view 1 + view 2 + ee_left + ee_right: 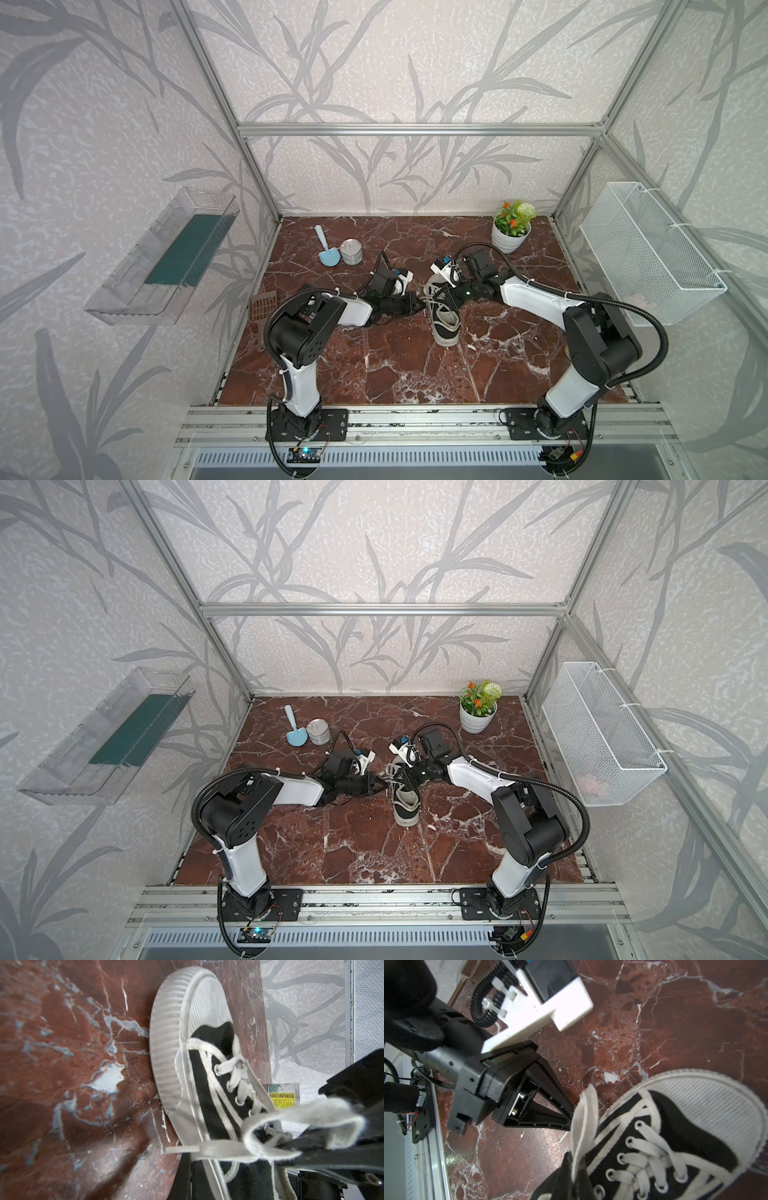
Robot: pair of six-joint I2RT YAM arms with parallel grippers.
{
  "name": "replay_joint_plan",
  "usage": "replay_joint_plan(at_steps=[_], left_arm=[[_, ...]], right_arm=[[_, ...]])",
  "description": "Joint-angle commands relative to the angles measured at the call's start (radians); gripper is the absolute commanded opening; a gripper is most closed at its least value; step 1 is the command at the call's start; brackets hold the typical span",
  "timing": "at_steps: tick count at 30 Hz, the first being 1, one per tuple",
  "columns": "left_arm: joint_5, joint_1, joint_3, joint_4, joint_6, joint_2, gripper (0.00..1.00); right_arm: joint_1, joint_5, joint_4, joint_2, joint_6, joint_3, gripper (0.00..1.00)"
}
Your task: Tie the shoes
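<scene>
Two grippers, left gripper (pixel 420 306) and right gripper (pixel 451 297) each pinching white laces (pixel 583 1118), sneaker (pixel 445 328) between them.

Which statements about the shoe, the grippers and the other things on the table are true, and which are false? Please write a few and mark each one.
1. The shoe lies on its side. False: it stands on its sole.
2. The left gripper is shut on a lace. True.
3. The can stands beside the scoop. True.
4. The plant is at the front left corner of the table. False: it is at the back right.
5. The shoe's toe points to the back wall. False: it points to the front.
</scene>
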Motion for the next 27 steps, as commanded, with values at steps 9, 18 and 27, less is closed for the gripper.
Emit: replay_joint_plan(at_steps=[9,18,27], left_arm=[[0.034,0.009,0.117,-0.057,0.037,0.050,0.01],[0.057,0.009,0.157,-0.044,0.037,0.069,0.01],[0.089,0.008,0.169,-0.003,0.011,0.095,0.03]], right_arm=[[-0.018,-0.169,0.096,-0.043,0.010,-0.067,0.00],[-0.017,-0.175,-0.021,-0.031,-0.059,-0.018,0.02],[0.018,-0.186,-0.062,-0.060,-0.179,-0.022,0.03]])
